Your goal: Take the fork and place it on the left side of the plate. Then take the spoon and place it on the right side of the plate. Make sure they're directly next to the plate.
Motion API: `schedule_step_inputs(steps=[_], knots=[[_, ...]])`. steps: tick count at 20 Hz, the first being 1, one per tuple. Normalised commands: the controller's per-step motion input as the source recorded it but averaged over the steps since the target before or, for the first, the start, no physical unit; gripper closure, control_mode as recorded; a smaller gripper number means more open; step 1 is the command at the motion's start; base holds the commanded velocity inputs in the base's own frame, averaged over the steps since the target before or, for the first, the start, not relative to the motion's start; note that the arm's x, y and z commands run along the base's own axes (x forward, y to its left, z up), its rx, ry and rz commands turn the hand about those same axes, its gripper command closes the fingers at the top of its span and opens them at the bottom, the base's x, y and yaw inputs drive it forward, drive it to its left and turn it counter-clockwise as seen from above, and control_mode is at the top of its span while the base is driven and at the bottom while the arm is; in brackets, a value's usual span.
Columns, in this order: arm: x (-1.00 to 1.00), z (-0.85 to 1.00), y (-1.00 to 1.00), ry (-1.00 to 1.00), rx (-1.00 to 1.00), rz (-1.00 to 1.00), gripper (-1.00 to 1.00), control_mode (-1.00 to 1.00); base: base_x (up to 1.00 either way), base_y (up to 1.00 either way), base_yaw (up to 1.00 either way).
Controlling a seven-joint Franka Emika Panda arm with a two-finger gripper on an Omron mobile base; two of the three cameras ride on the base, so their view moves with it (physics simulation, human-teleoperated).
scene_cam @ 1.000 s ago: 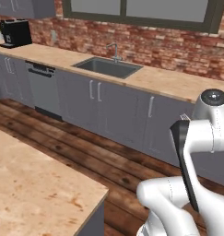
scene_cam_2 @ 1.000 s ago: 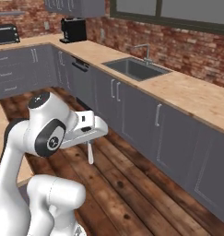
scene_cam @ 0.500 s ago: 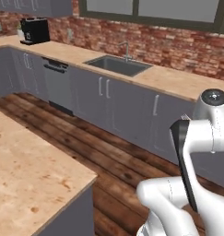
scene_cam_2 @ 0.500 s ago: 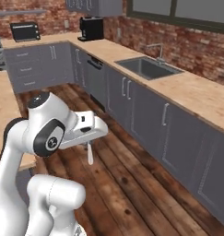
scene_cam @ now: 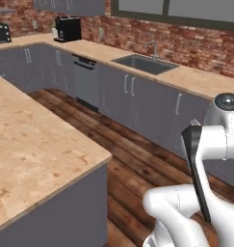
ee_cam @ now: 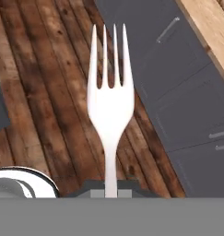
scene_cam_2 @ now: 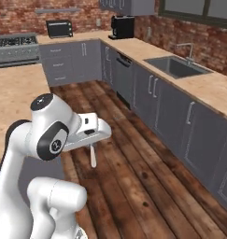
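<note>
We are holding the fork [ee_cam: 110, 99] with our hand [ee_cam: 110, 188] clamped on its slim handle, its four thin tines pointing toward 12 o'clock in the hand view. It looks smooth and pale against the dark grained plank floor [ee_cam: 49, 92]. From the right base view the fork [scene_cam_2: 92, 155] is held level over that floor, near flat grey cabinet fronts [scene_cam_2: 175, 121] under a speckled tan counter [scene_cam_2: 213, 88].

The white arm rises at lower left, its hand level over the wooden floor [scene_cam_2: 147, 177], and the fork [scene_cam_2: 92, 155] is held level, crosswise in the gripper [scene_cam_2: 92, 145] (jaws pinched on its handle). Grey cabinets [scene_cam_2: 180, 116] and a sink [scene_cam_2: 176, 66] run along the right.
</note>
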Motion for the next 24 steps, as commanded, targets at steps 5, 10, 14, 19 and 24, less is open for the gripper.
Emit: schedule_step_inputs(steps=[5, 10, 14, 19, 24], knots=[[0.00, 0.00, 0.00, 0.00, 0.00, 0.00, 1.00, 1.00, -0.32, 0.95, 0.24], [0.00, 0.00, 0.00, 0.00, 0.00, 0.00, 1.00, 1.00, -0.12, 1.00, 0.19], [0.00, 0.00, 0.00, 0.00, 0.00, 0.00, 1.00, 1.00, -0.08, 1.00, 0.18], [0.00, 0.00, 0.00, 0.00, 0.00, 0.00, 1.00, 1.00, -0.02, 1.00, 0.17], [0.00, 0.00, 0.00, 0.00, 0.00, 0.00, 1.00, 1.00, -0.02, 1.00, 0.16]])
